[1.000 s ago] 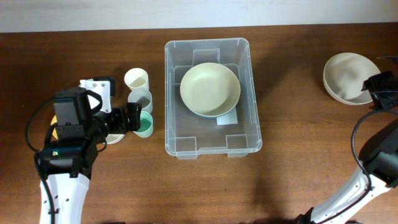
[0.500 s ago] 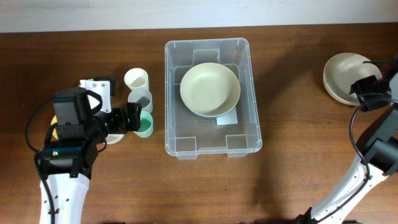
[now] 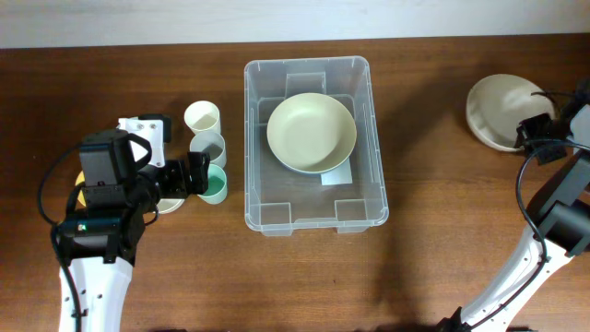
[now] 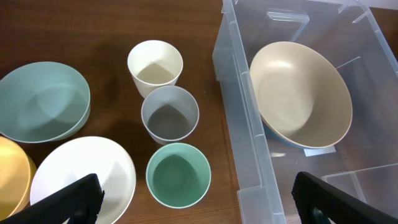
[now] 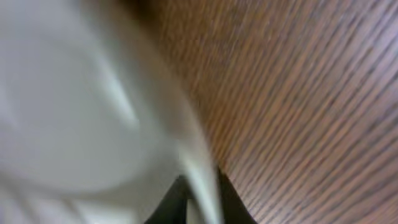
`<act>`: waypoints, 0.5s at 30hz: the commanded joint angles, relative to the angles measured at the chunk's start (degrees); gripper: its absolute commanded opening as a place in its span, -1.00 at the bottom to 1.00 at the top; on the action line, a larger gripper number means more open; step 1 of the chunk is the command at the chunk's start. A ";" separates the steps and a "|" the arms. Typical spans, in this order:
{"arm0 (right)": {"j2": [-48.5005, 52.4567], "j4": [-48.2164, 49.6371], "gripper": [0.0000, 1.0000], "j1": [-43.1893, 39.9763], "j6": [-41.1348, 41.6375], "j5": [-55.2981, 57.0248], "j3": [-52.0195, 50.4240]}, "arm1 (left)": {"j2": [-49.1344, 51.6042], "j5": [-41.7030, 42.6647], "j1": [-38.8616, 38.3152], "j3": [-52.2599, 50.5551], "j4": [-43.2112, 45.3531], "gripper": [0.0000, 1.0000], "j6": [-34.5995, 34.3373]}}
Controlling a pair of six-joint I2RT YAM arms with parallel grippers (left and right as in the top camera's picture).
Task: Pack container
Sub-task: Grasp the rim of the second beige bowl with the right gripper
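The clear container [image 3: 313,201] stands mid-table with a pale green bowl [image 3: 312,132] inside it. At the far right, my right gripper [image 3: 533,132] is shut on the near rim of an off-white bowl [image 3: 498,109]. The right wrist view is blurred, but it shows that bowl's rim [image 5: 199,162] pinched between my dark fingers [image 5: 202,200]. My left gripper [image 3: 189,173] hangs open above the cups left of the container. In the left wrist view it [image 4: 199,202] straddles a green cup [image 4: 178,174] and holds nothing. The container wall [image 4: 249,155] stands to the right.
A cream cup [image 3: 202,117], a grey cup [image 3: 208,146] and the green cup [image 3: 215,183] line up left of the container. The left wrist view also shows a teal bowl [image 4: 42,102], a white bowl [image 4: 81,174] and a yellow one [image 4: 11,180].
My right gripper has closed on the off-white bowl's rim, and the bowl has shifted left with it. The left arm has not moved.
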 commanded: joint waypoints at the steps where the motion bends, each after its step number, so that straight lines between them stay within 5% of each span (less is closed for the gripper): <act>1: 1.46 -0.70 -0.92 0.59 -0.46 1.42 -0.37 | 0.13 0.90 -0.17 1.53 0.17 0.99 0.46; 15: -2.05 -3.32 -0.93 1.01 -1.92 -0.85 -0.11 | 0.13 0.90 -0.17 1.55 0.15 0.99 0.46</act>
